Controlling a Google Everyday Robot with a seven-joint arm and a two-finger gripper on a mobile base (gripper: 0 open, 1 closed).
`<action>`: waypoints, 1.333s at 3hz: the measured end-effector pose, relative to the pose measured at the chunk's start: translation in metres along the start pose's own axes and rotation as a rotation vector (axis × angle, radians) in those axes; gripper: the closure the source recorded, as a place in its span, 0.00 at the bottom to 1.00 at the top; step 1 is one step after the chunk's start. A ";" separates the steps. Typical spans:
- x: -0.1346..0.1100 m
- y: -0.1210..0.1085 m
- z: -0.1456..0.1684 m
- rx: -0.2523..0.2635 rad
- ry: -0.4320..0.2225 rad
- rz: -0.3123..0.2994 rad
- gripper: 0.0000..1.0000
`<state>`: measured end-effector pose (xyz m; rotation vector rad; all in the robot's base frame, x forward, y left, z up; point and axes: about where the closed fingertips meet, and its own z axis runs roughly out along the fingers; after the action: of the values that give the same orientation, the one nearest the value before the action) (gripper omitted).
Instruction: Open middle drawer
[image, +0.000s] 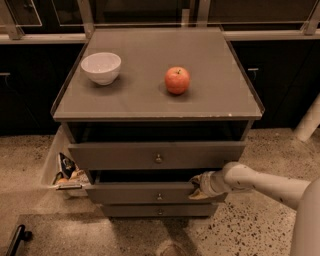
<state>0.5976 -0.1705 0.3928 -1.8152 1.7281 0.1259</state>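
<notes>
The middle drawer (150, 193) is the low grey-brown front with a small round knob (159, 196), second of three in the cabinet. It stands a little way out, with a dark gap above it. The taller top drawer (125, 155) is also pulled out above it, and the slim bottom drawer (135, 210) sits further back. My gripper (198, 186) comes in from the right on a white arm (260, 182) and rests at the top right edge of the middle drawer's front, right of the knob.
A white bowl (101, 67) and a red apple (177, 80) sit on the cabinet top (210, 100). A bin with snack packets (65, 172) stands at the cabinet's left. Dark cabinets line the back. A black handle (17, 237) lies at lower left on the speckled floor.
</notes>
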 end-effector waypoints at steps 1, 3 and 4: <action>-0.002 -0.005 0.003 0.001 0.007 -0.001 0.62; 0.008 0.007 -0.002 -0.035 -0.011 0.061 0.39; 0.016 0.029 -0.021 -0.034 -0.027 0.079 0.62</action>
<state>0.5654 -0.1932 0.3915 -1.7616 1.7894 0.2120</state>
